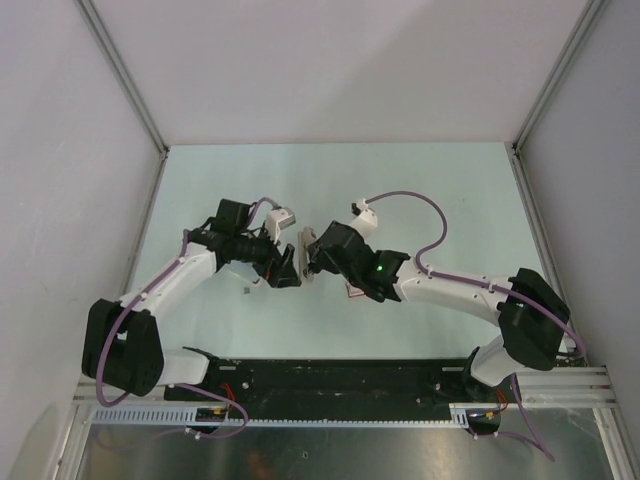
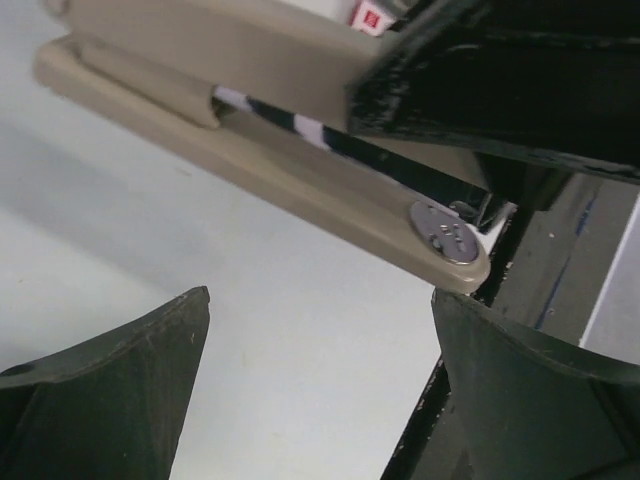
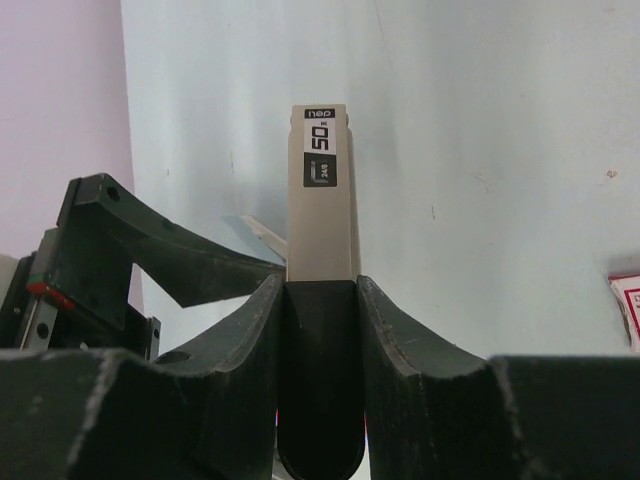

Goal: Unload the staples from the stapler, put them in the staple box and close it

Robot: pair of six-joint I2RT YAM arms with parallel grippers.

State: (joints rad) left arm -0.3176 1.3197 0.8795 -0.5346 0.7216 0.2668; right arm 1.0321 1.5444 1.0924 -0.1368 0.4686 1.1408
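Observation:
The stapler [image 1: 308, 249] is beige with a black front end and is held up off the table between both arms. My right gripper [image 3: 320, 285] is shut on its black front end, and the beige body [image 3: 320, 220] with a "50" label points away from it. In the top view my right gripper [image 1: 318, 256] is on the stapler's right side. My left gripper [image 2: 320, 300] is open and empty just below the stapler's front end, where the metal anvil plate [image 2: 446, 232] shows. In the top view my left gripper [image 1: 285, 268] is right beside the stapler.
A red-and-white box [image 3: 626, 308] lies on the table to the right, half hidden under my right arm [image 1: 354, 291]. A small dark speck [image 1: 245, 291] lies on the table left of the grippers. Grey walls [image 1: 60, 150] close in the pale green table [image 1: 330, 180].

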